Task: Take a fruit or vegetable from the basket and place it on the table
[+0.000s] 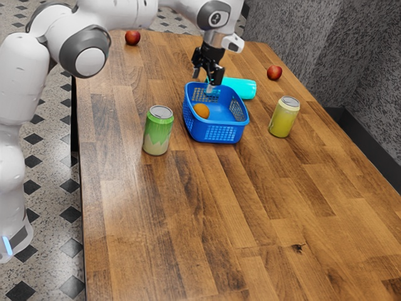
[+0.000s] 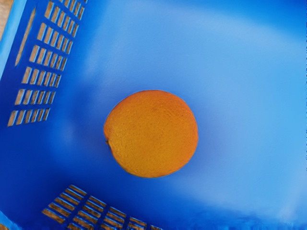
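"Pincer (image 1: 205,80)?"
"Fingers apart, wide, over the basket (image 1: 216,133)."
"Orange (image 1: 201,111)?"
"In the basket, on its floor; slatted walls rise around it."
"Neighbours?"
"Cyan cylinder (image 1: 243,88) just beside the basket. Exterior view's left: green can (image 1: 157,133), farther red apple (image 1: 132,37). Right: yellow can (image 1: 284,119), second apple (image 1: 274,72)."

The orange (image 2: 151,134) is plain orange, the basket (image 1: 215,133) bright blue.
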{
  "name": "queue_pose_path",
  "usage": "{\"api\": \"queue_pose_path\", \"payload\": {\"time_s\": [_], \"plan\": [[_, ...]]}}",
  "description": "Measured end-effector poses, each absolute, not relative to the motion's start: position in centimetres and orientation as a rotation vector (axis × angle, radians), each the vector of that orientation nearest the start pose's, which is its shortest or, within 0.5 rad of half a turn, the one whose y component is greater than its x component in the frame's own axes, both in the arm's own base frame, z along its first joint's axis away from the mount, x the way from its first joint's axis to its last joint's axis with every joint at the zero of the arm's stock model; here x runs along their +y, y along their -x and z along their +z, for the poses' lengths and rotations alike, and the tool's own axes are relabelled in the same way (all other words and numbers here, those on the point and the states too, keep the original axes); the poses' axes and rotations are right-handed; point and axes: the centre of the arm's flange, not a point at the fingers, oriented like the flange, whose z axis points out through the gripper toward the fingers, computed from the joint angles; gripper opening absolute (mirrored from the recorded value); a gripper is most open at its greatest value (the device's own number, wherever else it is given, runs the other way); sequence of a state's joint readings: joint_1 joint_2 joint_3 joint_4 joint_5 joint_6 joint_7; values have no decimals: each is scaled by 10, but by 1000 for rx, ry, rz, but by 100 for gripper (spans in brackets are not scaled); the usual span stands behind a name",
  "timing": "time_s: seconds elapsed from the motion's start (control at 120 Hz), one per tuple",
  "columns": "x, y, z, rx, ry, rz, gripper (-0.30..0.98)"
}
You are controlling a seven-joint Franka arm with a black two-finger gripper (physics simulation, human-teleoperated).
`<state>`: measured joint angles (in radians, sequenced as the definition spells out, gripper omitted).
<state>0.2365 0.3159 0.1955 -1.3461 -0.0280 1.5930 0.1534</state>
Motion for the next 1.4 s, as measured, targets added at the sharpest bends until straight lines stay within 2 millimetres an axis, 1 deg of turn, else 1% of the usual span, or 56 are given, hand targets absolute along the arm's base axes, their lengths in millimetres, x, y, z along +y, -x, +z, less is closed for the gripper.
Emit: {"api": "queue_pose_path", "payload": {"time_s": [0.117,0.192,0.283,0.442,0.55,0.683,0.783,0.867,0.983,1.217,1.4], "plan": [[243,-595,544,-351,3131,143,69],[234,-598,545,-276,3148,146,69],[233,-598,544,-222,3159,160,69],[244,-599,542,-69,3150,136,69],[244,-603,543,77,3130,103,69],[249,-606,543,248,3096,65,69],[253,-608,537,362,3076,56,69],[254,-609,535,444,3060,48,69],[255,-615,520,538,3068,56,69],[260,-614,501,626,3092,100,69],[273,-605,487,669,3100,137,69]]}}
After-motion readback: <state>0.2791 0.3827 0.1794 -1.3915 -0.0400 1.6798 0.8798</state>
